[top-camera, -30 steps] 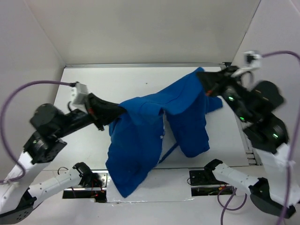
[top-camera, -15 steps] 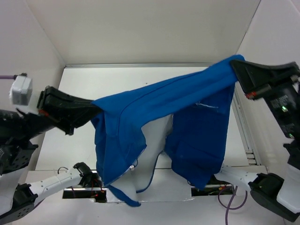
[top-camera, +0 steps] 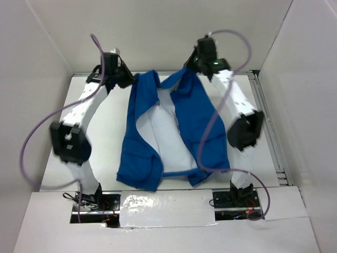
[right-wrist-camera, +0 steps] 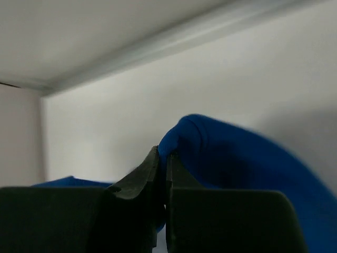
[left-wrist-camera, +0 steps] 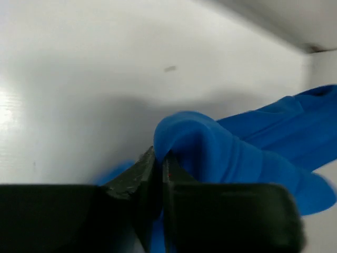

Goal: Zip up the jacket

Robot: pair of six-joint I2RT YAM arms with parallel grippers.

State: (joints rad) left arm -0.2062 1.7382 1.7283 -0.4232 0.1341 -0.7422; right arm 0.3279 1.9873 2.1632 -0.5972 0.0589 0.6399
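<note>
The royal-blue jacket [top-camera: 195, 118] hangs open over the white table, collar end at the far side, its white lining [top-camera: 166, 142] showing between the two front panels. My left gripper [top-camera: 129, 79] is shut on the jacket's far left shoulder; the left wrist view shows a blue fold [left-wrist-camera: 210, 150] pinched between the black fingers [left-wrist-camera: 134, 176]. My right gripper [top-camera: 190, 67] is shut on the far right shoulder; the right wrist view shows a blue fold [right-wrist-camera: 221, 147] pinched between its fingers [right-wrist-camera: 139, 179]. Both arms are stretched far out over the table.
The white table [top-camera: 95, 132] is boxed in by white walls at the back and both sides. Purple cables [top-camera: 47, 126] loop from both arms. A metal rail [top-camera: 271, 142] runs along the table's right edge.
Both arms have swung from holding the jacket high out at the sides to reaching the far side. The jacket has been spread open over the table, lining up.
</note>
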